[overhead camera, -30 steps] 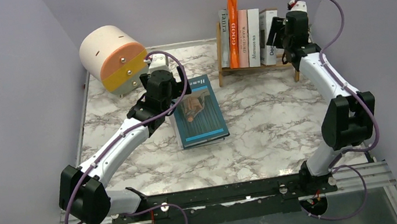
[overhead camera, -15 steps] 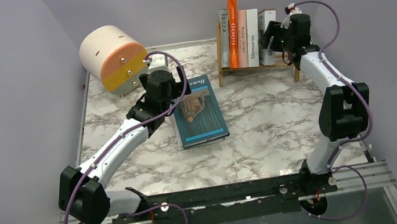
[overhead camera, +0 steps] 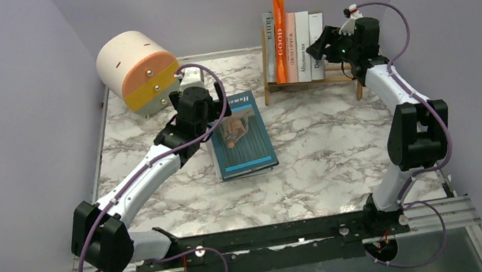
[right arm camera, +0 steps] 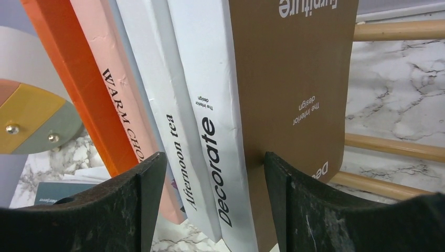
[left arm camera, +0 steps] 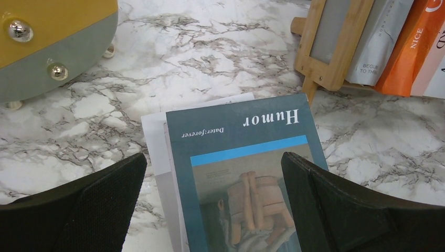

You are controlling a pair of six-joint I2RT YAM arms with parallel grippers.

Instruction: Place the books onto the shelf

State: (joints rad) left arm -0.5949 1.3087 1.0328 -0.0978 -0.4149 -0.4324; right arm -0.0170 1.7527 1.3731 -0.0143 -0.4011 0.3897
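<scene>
Standing on the far right shelf [overhead camera: 273,89] are five books [overhead camera: 293,47]; the right gripper [right arm camera: 214,160] sits around the white book [right arm camera: 210,79], squeezing or not I cannot tell. The teal book [overhead camera: 242,136] still waits flat under the wide-open left gripper [left arm camera: 214,163]

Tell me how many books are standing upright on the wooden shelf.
5, side by side on the shelf, left to right: grey book, orange book, pink book, white Afternoon tea, white Decorate. A thin one could hide between them.

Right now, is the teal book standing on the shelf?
No, the teal book lies flat on the marble table, apart from the shelf.
</scene>
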